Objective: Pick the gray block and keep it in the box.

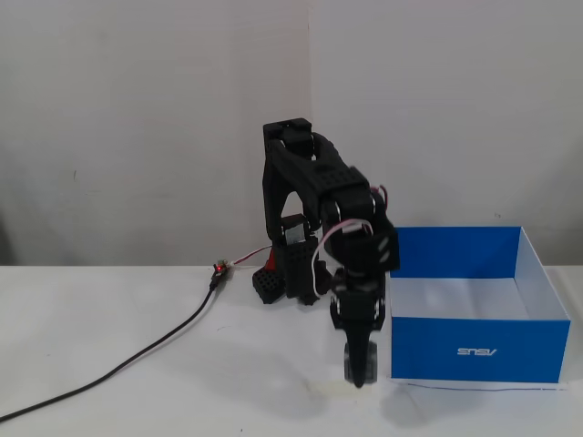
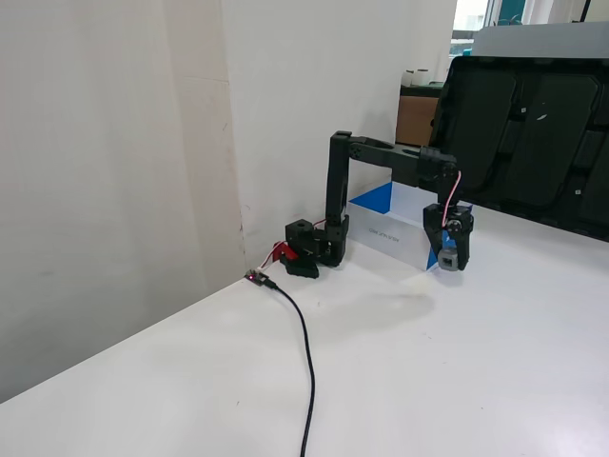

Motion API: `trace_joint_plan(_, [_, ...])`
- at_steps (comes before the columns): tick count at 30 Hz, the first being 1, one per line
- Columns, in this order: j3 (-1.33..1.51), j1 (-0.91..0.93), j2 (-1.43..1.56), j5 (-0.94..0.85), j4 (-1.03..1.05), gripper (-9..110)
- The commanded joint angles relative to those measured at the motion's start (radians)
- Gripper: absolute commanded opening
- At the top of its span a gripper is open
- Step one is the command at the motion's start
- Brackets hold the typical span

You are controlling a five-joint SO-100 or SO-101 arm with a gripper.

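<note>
Pick is done: gripper (image 1: 358, 373) pinches the gray block (image 2: 446, 258) clear of the table, just left of the box (image 1: 474, 350) in that fixed view; carry-over and release remain.

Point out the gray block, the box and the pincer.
gray block (image 2: 445, 259), a fixed view, on its light face showing between the fingers.
box (image 1: 474, 350), a fixed view, on the blue front wall by the white logo.
pincer (image 1: 359, 378), a fixed view, midway between the fingertips, closed on the block.
</note>
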Motion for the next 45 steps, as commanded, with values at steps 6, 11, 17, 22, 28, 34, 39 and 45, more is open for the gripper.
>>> trace_joint_plan(6, [-0.357,-0.089,0.120,-0.176,0.206,8])
trace_joint_plan(11, [-0.425,-0.212,0.135,-0.265,0.275,7])
trace_joint_plan(17, [-0.425,-0.408,0.195,-0.291,0.301,8])
trace_joint_plan(22, [-0.419,-0.588,0.209,-0.278,0.314,7])
trace_joint_plan(28, [-0.390,-0.716,0.192,-0.273,0.308,19])
trace_joint_plan(34, [-0.368,-0.752,0.173,-0.273,0.305,26])
trace_joint_plan(39, [-0.342,-0.742,0.190,-0.285,0.308,20])
trace_joint_plan(45, [-0.241,-0.615,0.299,-0.379,0.308,9])
